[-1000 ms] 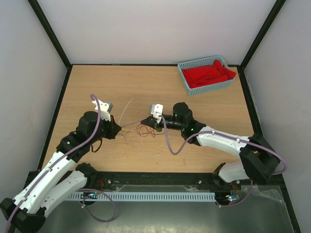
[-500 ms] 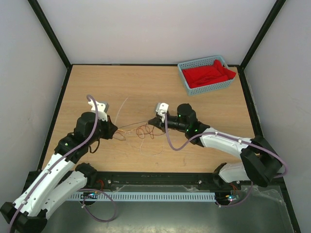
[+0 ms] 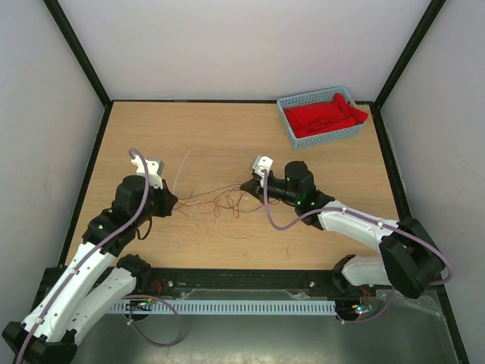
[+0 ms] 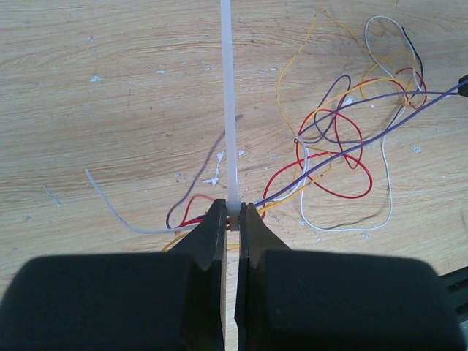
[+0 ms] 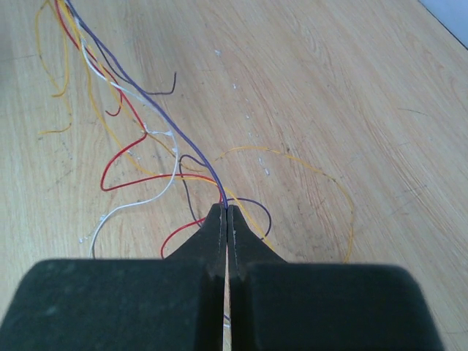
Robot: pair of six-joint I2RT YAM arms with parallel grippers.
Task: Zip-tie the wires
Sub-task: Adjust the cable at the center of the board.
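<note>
The wires [image 3: 220, 203] are thin red, yellow, purple and white strands, stretched in a loose tangle across the table's middle between my two grippers. My left gripper [image 3: 170, 205] is shut on a white zip tie [image 4: 229, 95] that runs straight away from its tips [image 4: 234, 208]. The bunched wires [image 4: 333, 157] pass right at those tips. In the top view the zip tie [image 3: 180, 168] shows as a pale strip slanting toward the back. My right gripper [image 3: 247, 186] is shut [image 5: 227, 208] on only the purple wire, with a taut purple strand leading out of its tips.
A blue basket [image 3: 327, 137] holding red cloth stands at the back right corner. Black frame posts and white walls close in the wooden table [image 3: 227, 129]. Loose wire loops [image 3: 231, 235] trail toward the near edge.
The two grippers have drawn apart: the left one moved left, the right one moved right and slightly back. The wires between them are pulled out longer and straighter.
</note>
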